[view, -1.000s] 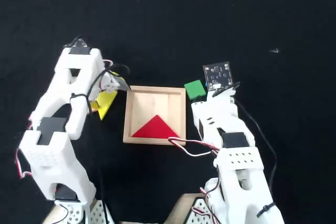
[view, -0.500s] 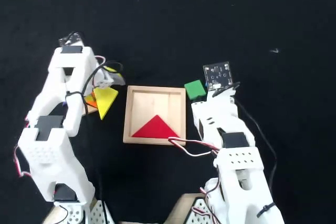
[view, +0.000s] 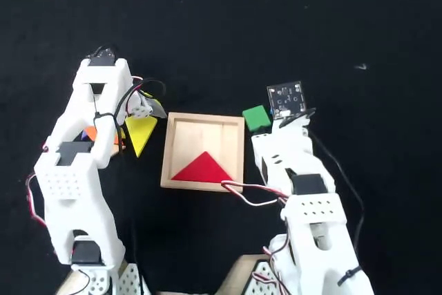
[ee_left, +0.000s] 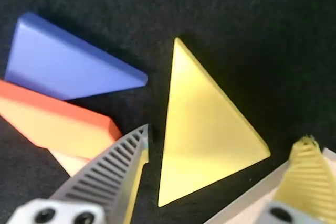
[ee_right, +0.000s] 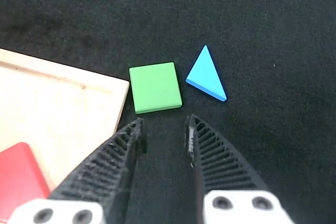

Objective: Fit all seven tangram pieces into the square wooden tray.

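Left jaws are wide open, straddling the flat yellow triangle (ee_left: 202, 129) on my black bench (view: 345, 46), beside the square wooden tray (view: 168, 150). Right jaws hang narrowly parted, empty, near the green square piece (ee_right: 155, 87).

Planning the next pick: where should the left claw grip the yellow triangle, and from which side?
Probably from straight above: the yellow triangle lies flat, so only its side faces offer hold. Pinch its long edge against the opposite corner, as the open left claw straddles it; mind the orange piece nearby.
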Controlling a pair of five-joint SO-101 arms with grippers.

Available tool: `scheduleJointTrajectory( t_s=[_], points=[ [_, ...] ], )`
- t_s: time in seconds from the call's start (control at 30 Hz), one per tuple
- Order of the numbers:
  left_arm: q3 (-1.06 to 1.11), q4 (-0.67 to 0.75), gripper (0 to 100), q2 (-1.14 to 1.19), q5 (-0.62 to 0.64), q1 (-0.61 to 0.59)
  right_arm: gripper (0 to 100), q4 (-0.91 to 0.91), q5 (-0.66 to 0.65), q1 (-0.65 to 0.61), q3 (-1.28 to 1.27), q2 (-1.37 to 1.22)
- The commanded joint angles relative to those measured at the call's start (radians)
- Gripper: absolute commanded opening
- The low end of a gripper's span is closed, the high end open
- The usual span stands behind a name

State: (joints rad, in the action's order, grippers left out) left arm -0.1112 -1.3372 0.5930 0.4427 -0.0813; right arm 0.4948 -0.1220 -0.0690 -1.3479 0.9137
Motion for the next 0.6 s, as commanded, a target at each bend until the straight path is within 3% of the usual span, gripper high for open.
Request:
scheduleJointTrajectory(
  t_s=[0.0,0.13,0.57],
  points=[
    [-0.035,-0.002,35,0.005,-0.002,0.018,13.8,-0.026,-0.012,-0.017,0.005,-0.001],
    [-0.03,0.021,30,0.005,-0.002,0.013,13.8,-0.026,-0.012,-0.017,0.005,-0.001],
    [-0.068,-0.046,29,-0.041,-0.012,0.022,13.8,-0.026,-0.012,-0.017,0.005,-0.001]
  ],
)
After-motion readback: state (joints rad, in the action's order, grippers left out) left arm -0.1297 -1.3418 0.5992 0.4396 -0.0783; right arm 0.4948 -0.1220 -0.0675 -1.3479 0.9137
